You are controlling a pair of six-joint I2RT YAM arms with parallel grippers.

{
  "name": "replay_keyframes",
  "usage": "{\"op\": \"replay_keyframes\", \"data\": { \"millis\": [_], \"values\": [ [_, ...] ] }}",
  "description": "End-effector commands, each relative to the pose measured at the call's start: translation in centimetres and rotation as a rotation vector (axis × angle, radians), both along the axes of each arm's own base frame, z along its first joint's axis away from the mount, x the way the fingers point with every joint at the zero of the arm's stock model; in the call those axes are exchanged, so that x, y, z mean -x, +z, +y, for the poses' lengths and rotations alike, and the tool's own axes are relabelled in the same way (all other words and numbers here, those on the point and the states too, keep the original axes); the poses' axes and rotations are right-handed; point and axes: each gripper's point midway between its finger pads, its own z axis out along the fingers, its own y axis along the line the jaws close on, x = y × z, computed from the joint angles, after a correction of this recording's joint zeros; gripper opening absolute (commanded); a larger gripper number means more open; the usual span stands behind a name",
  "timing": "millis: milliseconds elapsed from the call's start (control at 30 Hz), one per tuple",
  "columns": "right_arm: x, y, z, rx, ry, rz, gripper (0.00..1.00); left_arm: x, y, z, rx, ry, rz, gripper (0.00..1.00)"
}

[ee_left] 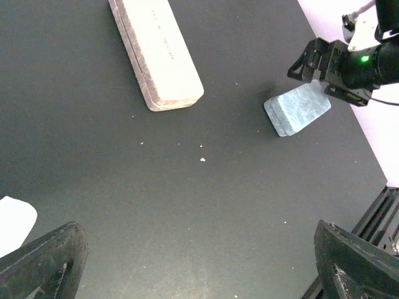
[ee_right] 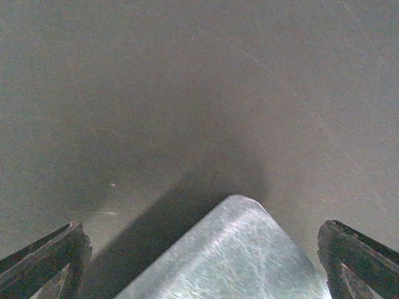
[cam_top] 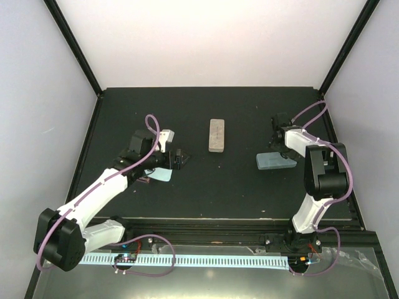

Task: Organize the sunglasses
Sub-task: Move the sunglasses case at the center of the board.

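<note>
Left gripper (ee_left: pixel 198 229) and right gripper (ee_right: pixel 201 227) both gape wide and hold nothing, since the shut blue-grey oblong case (ee_right: pixel 230 255) likely keeps sunglasses safe.

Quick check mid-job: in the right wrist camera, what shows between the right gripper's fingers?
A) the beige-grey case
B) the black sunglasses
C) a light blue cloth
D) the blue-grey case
D: the right wrist view shows a corner of the blue-grey case between the spread fingers of the right gripper. The beige-grey case lies apart at mid-table in the top view.
</note>
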Motion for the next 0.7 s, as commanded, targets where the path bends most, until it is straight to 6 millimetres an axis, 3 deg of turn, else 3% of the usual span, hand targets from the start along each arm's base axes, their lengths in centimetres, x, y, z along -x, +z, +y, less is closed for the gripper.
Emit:
{"op": "replay_keyframes", "data": {
  "millis": [0, 433, 667],
  "values": [
    [1.4, 0.4, -0.3, 0.07, -0.023, 0.032, 1.0, -0.3, 0.6, -0.7, 0.045, -0.014, -0.005, 0.99],
    [7.5, -0.4, 5.3, 0.065, 0.111, 0.078, 1.0, -0.5, -0.1, -1.2, 0.052, -0.027, 0.022, 0.99],
    [8.6, -0.5, 9.6, -0.164, 0.218, 0.035, 1.0, -0.4, -0.2, -1.4, 0.056, -0.031, 0.028, 0.99]
  ]
}}
